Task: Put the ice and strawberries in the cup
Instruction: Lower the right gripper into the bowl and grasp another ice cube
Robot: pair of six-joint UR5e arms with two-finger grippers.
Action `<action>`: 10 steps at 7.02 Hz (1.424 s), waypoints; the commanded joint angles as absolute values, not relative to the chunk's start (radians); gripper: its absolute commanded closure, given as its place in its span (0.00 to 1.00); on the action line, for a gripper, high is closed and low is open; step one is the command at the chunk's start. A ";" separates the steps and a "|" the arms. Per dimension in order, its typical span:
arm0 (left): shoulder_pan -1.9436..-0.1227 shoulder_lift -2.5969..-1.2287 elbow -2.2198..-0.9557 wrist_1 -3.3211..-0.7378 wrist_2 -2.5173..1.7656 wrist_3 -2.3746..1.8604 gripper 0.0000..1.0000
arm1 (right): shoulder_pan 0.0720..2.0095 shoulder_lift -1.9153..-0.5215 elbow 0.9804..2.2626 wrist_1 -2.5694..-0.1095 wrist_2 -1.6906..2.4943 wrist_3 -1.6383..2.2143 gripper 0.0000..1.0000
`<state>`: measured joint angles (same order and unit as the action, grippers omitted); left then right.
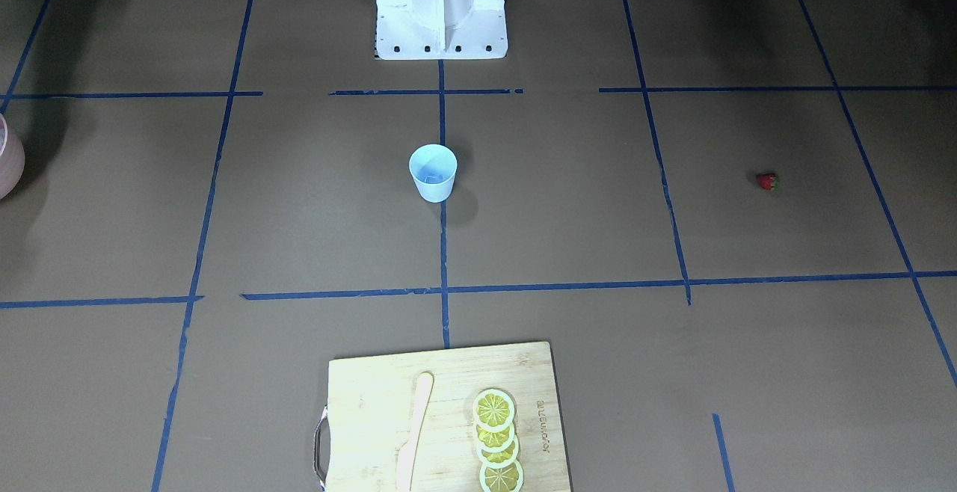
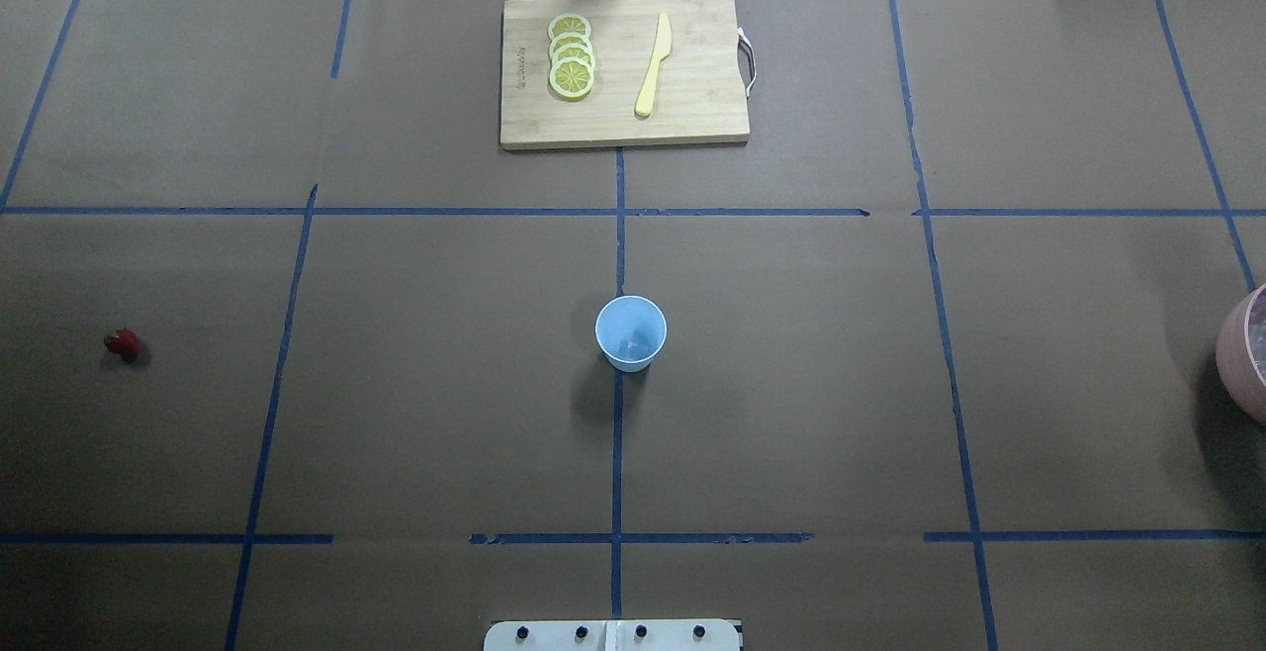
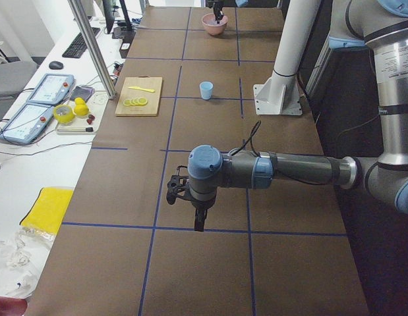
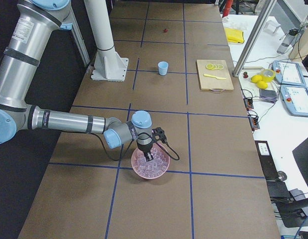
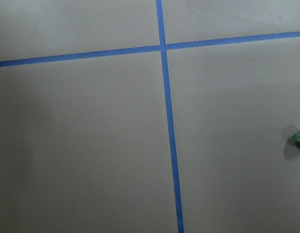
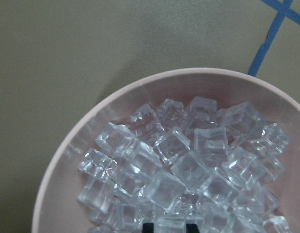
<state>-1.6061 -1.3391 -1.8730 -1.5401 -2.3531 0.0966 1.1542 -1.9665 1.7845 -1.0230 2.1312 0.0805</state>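
Right claw [image 4: 148, 156]: down in the pink bowl [image 6: 154, 87], its two tips standing a little apart among the cubes. I cannot tell whether they pinch one.
Ice [image 6: 188, 167]: heaped in that bowl at the robot's right end of the tabletop [image 2: 791, 414], well apart from the cup.
Left claw [image 3: 198, 222]: hangs pointing down, high over bare tabletop at the other end. From here I cannot tell whether it is wide or narrow.
Strawberry [image 2: 122, 342]: lies alone on the robot's left and only just shows at the edge of the left wrist camera, so it is off to one side of that claw.
Cup [image 2: 631, 332]: upright in the middle, on a blue tape line [image 2: 618, 453]. Something pale may lie at its bottom, but I can't be sure.
Cutting board [image 2: 692, 107]: at the far edge, with lemon slices [image 2: 572, 55] and a pale knife [image 2: 653, 65], apparently no part of this job.
Step in hand: taking ice from the bowl, as I judge it.
Next move: a firm close on a single slick cube, a straight lift, a long carry to the middle and a release over the cup's mouth.
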 commanded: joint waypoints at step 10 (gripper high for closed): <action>-1.606 -1.339 -1.875 -1.542 -2.353 0.097 0.00 | 1.087 -1.622 2.045 -1.314 2.201 0.654 1.00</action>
